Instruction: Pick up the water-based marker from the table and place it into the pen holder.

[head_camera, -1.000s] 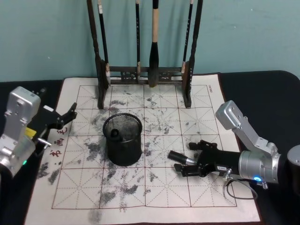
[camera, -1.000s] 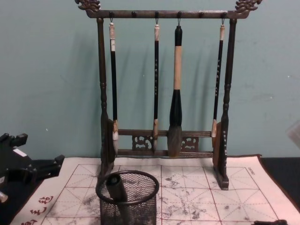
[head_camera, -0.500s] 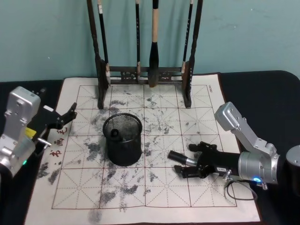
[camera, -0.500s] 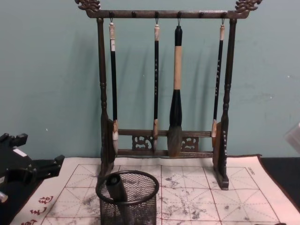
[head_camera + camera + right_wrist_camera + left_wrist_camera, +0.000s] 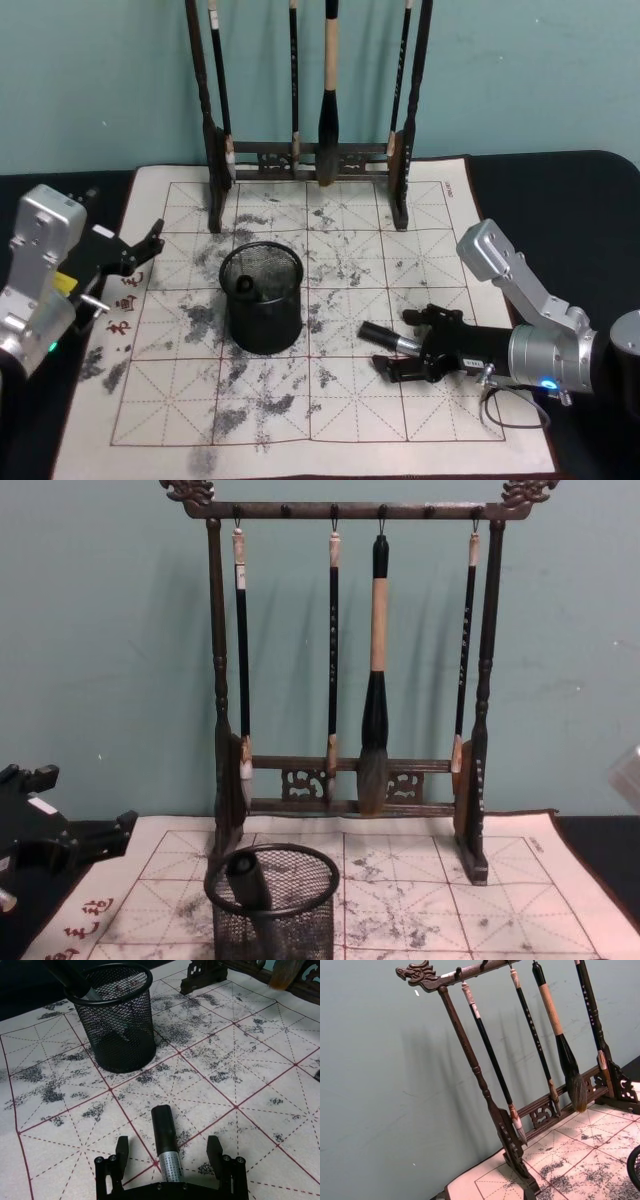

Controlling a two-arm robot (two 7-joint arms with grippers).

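The water-based marker [image 5: 383,337] lies flat on the white grid mat [image 5: 330,420], right of the pen holder [image 5: 262,300]. Its black cap points toward the holder. My right gripper [image 5: 400,343] is open and low over the mat, one finger on each side of the marker's silver barrel, not touching it. In the right wrist view the marker [image 5: 165,1135] lies between the fingers [image 5: 121,1151] of the right gripper [image 5: 168,1151], and the mesh pen holder [image 5: 117,1020] stands beyond it with another dark pen [image 5: 75,980] leaning inside. My left gripper [image 5: 140,250] is parked open at the mat's left edge.
A tall dark wooden brush rack [image 5: 310,160] with several hanging brushes stands at the back of the mat, behind the holder. In the chest view the holder [image 5: 272,905] sits in front of the rack [image 5: 350,780]. Bare mat lies between marker and holder.
My right gripper has sunk slightly around the marker and dropped out of the chest view's bottom edge. The marker, holder and left arm have not moved.
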